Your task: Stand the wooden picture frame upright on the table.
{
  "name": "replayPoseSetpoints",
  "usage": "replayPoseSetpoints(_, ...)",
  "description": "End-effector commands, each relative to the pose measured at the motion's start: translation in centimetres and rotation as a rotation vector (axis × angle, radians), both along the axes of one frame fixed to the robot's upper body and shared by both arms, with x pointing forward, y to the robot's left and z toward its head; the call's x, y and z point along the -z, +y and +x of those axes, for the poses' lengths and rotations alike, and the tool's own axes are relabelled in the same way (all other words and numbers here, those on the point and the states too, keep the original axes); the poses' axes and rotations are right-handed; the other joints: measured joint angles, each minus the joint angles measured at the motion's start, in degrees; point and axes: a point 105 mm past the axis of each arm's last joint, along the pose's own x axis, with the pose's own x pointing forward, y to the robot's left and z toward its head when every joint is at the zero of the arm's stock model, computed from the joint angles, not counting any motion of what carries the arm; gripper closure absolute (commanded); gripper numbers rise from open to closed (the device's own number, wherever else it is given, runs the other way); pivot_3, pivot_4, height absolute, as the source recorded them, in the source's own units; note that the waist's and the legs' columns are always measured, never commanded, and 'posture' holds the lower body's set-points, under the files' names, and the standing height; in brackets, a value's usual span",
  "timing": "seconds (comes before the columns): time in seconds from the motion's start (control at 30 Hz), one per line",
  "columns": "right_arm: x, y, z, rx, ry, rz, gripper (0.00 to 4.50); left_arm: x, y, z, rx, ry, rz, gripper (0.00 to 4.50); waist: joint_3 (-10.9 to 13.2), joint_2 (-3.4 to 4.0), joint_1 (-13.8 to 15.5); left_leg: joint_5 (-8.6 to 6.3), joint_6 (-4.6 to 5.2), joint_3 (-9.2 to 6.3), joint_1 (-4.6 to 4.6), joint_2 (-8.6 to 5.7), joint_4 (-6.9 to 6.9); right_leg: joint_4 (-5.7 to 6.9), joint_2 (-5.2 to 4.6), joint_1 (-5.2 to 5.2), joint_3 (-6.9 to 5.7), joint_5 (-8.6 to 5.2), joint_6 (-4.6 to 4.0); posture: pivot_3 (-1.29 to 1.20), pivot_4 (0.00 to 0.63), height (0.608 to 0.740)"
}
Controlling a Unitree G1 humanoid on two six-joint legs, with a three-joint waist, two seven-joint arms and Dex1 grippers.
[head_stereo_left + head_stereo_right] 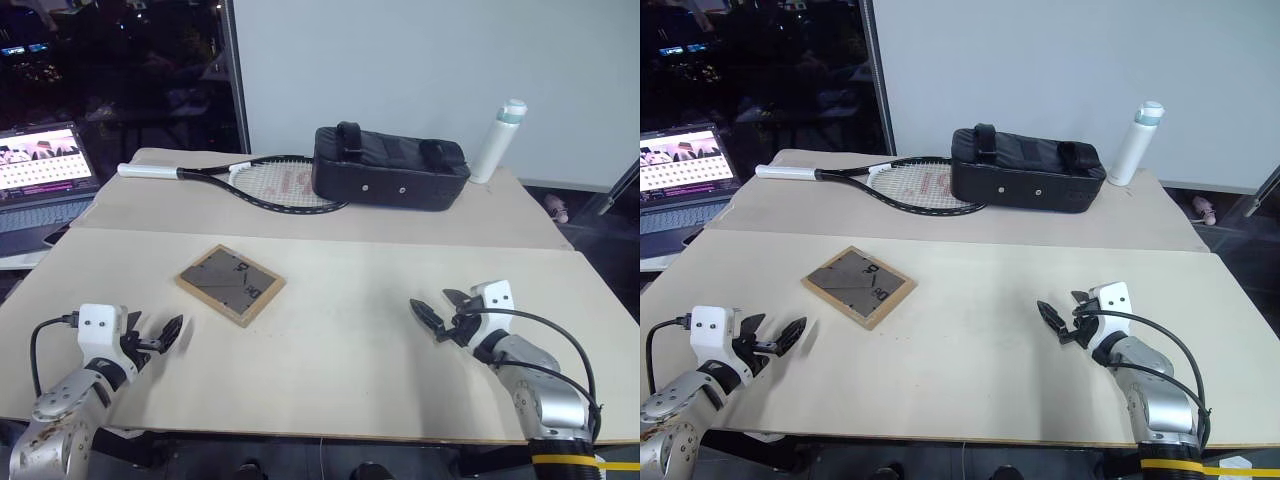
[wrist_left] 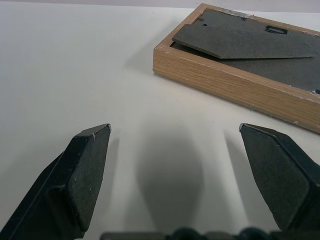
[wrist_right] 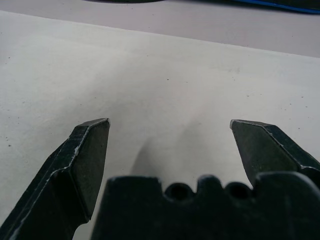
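Flat rectangular wooden picture frame [image 1: 230,284]

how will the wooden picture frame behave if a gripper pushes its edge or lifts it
The wooden picture frame lies flat, back up, on the smooth table, so a push would probably slide it, not tip it. Its solid wood border looks stiff. The thin fold-out stand may flap loose when lifted.

Racket [image 1: 270,184], black bag [image 1: 390,167], bottle [image 1: 498,141] (white), laptop [image 1: 40,180].
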Motion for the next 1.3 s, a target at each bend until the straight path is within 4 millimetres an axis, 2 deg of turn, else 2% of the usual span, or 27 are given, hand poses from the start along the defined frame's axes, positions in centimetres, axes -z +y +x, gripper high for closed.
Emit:
replayPoseSetpoints(0.03,-2.2,1.5,1.2,-0.09,-0.063,-0.033,0.26,-1.5,0.5,0.1,0.0,-0.02,-0.009,0.29,0.0,0.0,0.0,0.0,0.0,0.0,0.0,0.0,0.0,0.0,0.0,0.0,0.0,0.0,0.0,0.0,0.15,0.721)
replayPoseSetpoints(0.1,-3.2,4.4,3.1,-0.234,-0.067,-0.113,0.69,-2.3,1.4,0.1,-0.049,-0.008,-0.02,0.74,0.0,0.03,-0.8,0.0,0.0,0.01,0.02,0.0,0.02,0.01,0.0,-0.02,0.01,0.01,-0.02,0.0,0.15,0.721)
replayPoseSetpoints(0.2,-4.1,7.5,5.7,-0.299,-0.065,-0.063,1.79,-2.0,2.0,0.2,-0.109,0.035,-0.036,1.95,0.1,0.07,-1.9,0.08,0.1,0.02,0.13,0.0,0.01,0.04,0.03,-0.06,0.06,0.13,-0.23,0.0,0.15,0.721)
replayPoseSetpoints(0.33,-4.9,12.8,7.8,-0.414,-0.112,-0.113,3.1,-1.8,1.3,1.1,-0.129,0.058,-0.002,3.36,0.0,0.01,-1.8,0.08,0.11,-0.04,0.18,0.0,-0.01,0.04,0.05,0.09,0.03,0.16,0.1,0.0,0.15,0.721)
replayPoseSetpoints(0.43,-5.1,15.3,8.3,-0.471,-0.129,-0.157,4.09,-2.3,2.5,2.1,-0.201,0.038,0.033,4.46,0.0,0.02,-1.2,0.07,0.1,-0.08,-0.11,-0.03,-0.08,0.01,0.03,-0.06,-0.04,0.29,-0.17,0.0,0.15,0.721)
replayPoseSetpoints(0.47,-5.2,15.8,8.3,-0.488,-0.131,-0.151,4.48,-2.7,3.5,2.7,-0.229,0.023,0.057,4.5,0.0,0.03,-0.8,0.07,0.1,-0.1,-0.16,-0.03,-0.09,0.0,0.03,-0.11,-0.06,0.3,-0.19,0.0,0.15,0.721)
replayPoseSetpoints(0.6,-5.2,16.1,8.0,-0.509,-0.129,-0.125,4.48,-4.3,6.2,5.6,-0.29,-0.04,0.119,4.5,0.0,0.04,0.3,0.06,0.08,-0.15,-0.18,-0.03,-0.12,-0.02,0.03,-0.11,-0.17,0.31,-0.22,0.0,0.15,0.721)
replayPoseSetpoints(0.7,-4.8,15.5,7.3,-0.508,-0.124,-0.12,4.48,-5.4,6.7,8.2,-0.283,-0.077,0.144,4.5,0.0,0.04,0.9,0.08,0.06,-0.17,-0.17,-0.03,-0.1,-0.02,0.03,-0.08,-0.22,0.22,-0.08,0.0,0.15,0.721)
replayPoseSetpoints(0.77,-4.8,14.4,6.7,-0.477,-0.119,-0.104,4.48,-5.6,5.8,10.4,-0.246,-0.09,0.148,4.5,0.0,0.04,1.6,0.09,0.04,-0.19,-0.18,-0.04,-0.1,0.0,0.02,-0.05,-0.31,0.22,-0.09,0.0,0.15,0.721)
replayPoseSetpoints(0.83,-4.8,13.5,5.8,-0.447,-0.117,-0.092,4.48,-5.1,5.0,12.1,-0.218,-0.073,0.166,4.5,0.0,0.05,2.0,0.1,0.03,-0.21,-0.21,-0.03,-0.11,0.01,0.03,-0.08,-0.34,0.15,0.02,0.0,0.15,0.721)
replayPoseSetpoints(0.93,-5.2,12.5,4.6,-0.411,-0.112,-0.093,4.48,-4.5,3.9,13.7,-0.179,-0.062,0.18,4.5,0.0,0.05,2.0,0.09,0.03,-0.17,-0.27,-0.03,-0.12,-0.02,0.02,-0.12,-0.31,0.19,-0.05,0.0,0.15,0.721)
replayPoseSetpoints(1.13,-6.1,9.8,3.2,-0.313,-0.104,-0.11,4.48,-3.1,0.2,15.3,-0.036,-0.033,0.176,4.5,0.0,0.05,1.3,0.1,0.03,-0.17,-0.28,-0.02,-0.18,0.03,0.02,-0.17,-0.31,0.18,-0.08,0.0,0.15,0.721)
replayPoseSetpoints(1.3,-6.6,7.1,2.9,-0.231,-0.098,-0.138,4.48,-2.7,-5.2,16.5,0.168,-0.041,0.153,4.5,0.0,0.04,1.8,0.11,0.01,-0.17,-0.29,-0.03,-0.14,0.03,0.02,-0.15,-0.31,0.08,0.1,0.0,0.15,0.721)
